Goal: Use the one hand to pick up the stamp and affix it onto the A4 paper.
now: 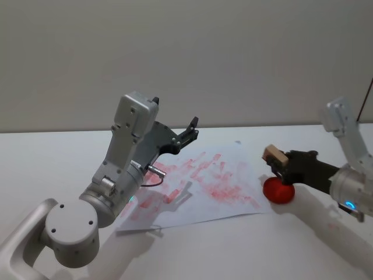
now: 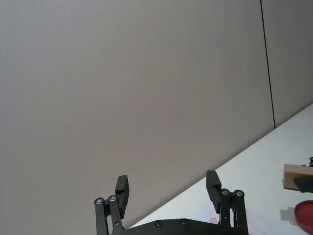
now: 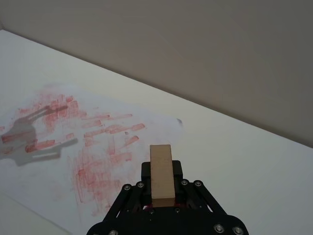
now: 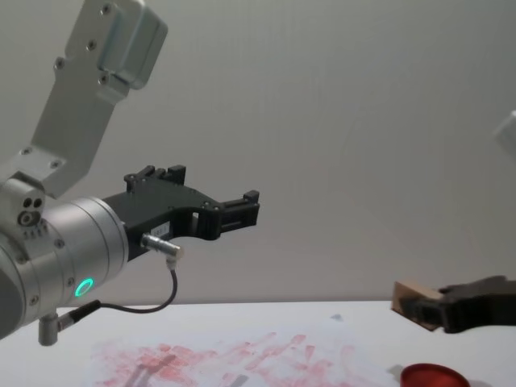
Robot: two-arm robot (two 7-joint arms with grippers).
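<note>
The right tool clamps the stamp above the ink pad, its long axis pointing toward the A4 paper.

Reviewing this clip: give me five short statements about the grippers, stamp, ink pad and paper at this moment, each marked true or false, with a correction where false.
1. The right gripper is shut on the stamp. True.
2. The stamp is pressed flat on the A4 paper. False: it is held in the air above the red ink pad, beside the sheet.
3. The left gripper is open and holds nothing. True.
4. The A4 paper is clean white. False: it carries many red and pink stamp marks.
5. The red ink pad sits in the middle of the paper. False: it is on the table, off the sheet's right edge.
</note>
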